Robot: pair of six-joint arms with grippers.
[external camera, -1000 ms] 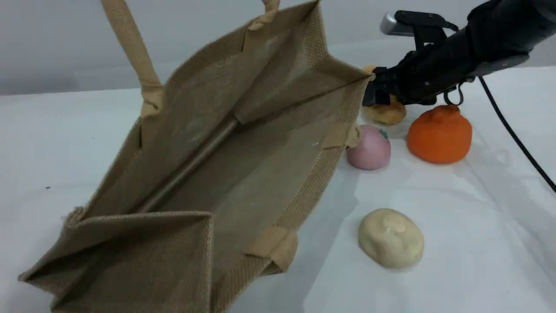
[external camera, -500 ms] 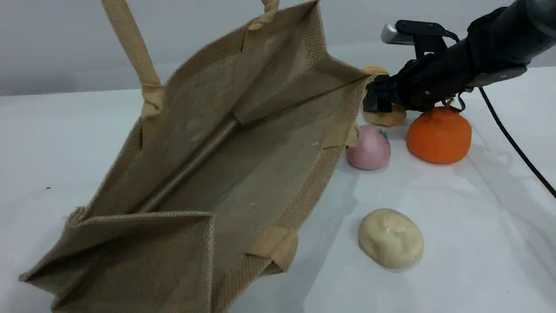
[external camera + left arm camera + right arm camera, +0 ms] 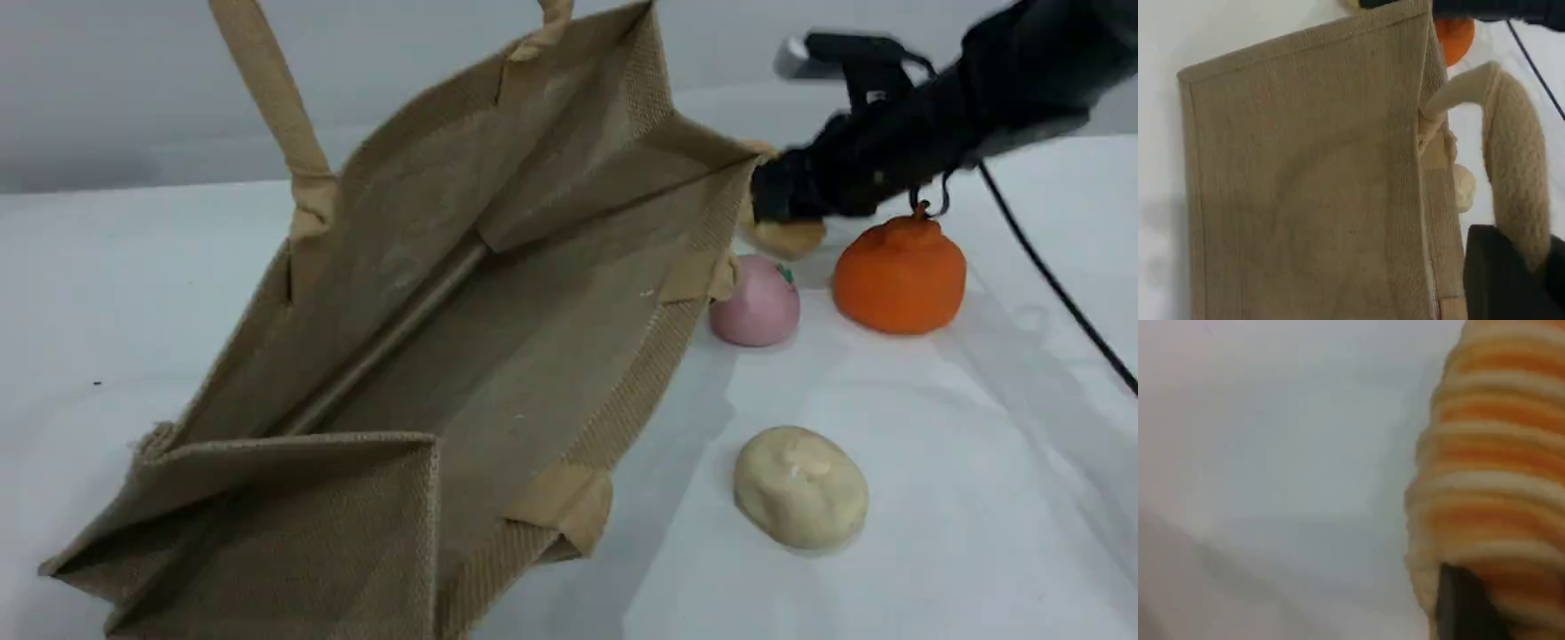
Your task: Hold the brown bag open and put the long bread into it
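The brown bag [image 3: 498, 356] lies tilted on the white table with its mouth gaping toward the camera. One beige handle [image 3: 267, 98] runs up out of the scene view. In the left wrist view that handle [image 3: 1518, 167] hangs over my left gripper [image 3: 1511, 267], which is shut on it above the bag's outer wall [image 3: 1305, 187]. Just right of the bag's far corner, my right gripper [image 3: 778, 203] is closed on the long bread [image 3: 787, 238]. The right wrist view shows the ridged, orange-striped loaf [image 3: 1498, 453] pressed against a black fingertip [image 3: 1465, 607].
A pink ball [image 3: 756, 307] rests against the bag's right side and an orange fruit [image 3: 900, 276] sits right of it, under the right arm. A pale cream lump [image 3: 800, 484] lies nearer the front. A black cable [image 3: 1058, 284] trails along the right.
The right gripper's jaws have closed onto the long bread, and the arm now blurs. The bag and left gripper have not moved.
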